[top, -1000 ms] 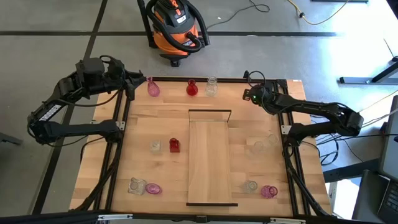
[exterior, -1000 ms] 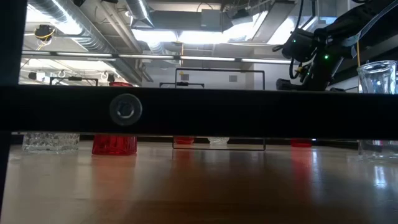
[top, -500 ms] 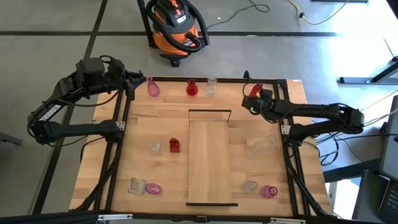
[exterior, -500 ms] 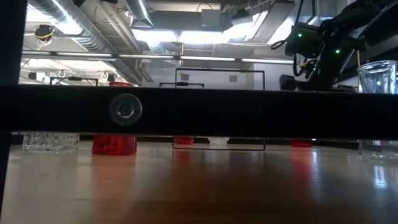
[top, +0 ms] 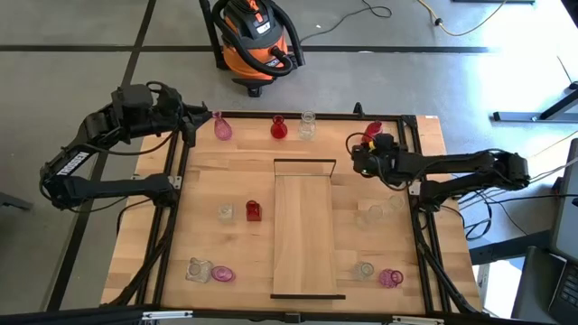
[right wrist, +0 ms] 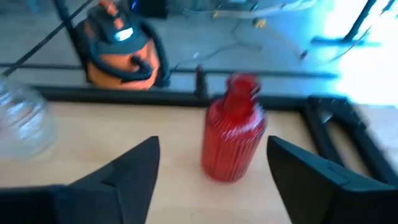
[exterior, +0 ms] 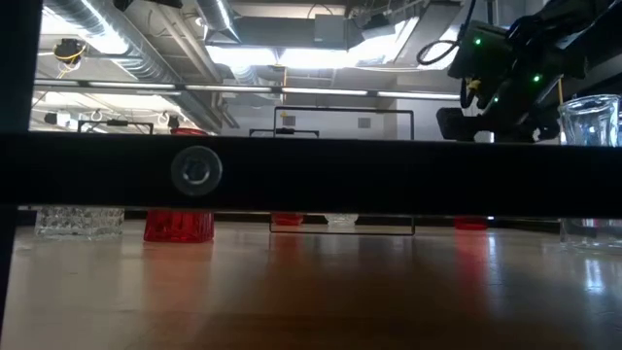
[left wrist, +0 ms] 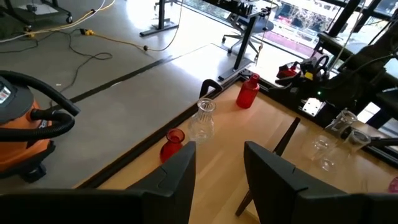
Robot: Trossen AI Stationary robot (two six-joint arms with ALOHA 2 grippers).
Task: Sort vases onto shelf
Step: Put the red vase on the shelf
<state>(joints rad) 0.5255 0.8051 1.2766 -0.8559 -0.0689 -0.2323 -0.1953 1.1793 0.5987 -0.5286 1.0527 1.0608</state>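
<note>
— Two grippers, what state? Left gripper (top: 191, 122) waits far left, fingers apart, empty.
— Right gripper (right wrist: 212, 163) is open, empty, facing the red vase (right wrist: 233, 127) at the bench's (top: 235, 181) far right; shelf (top: 307, 226) is bare. Next: advance, close on it.

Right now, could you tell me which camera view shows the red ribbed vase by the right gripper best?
The right wrist view: the red ribbed vase stands upright, centred ahead of the open right gripper. The high view shows only a red speck; the left wrist view shows it far off; the low view doesn't clearly show it.
</note>
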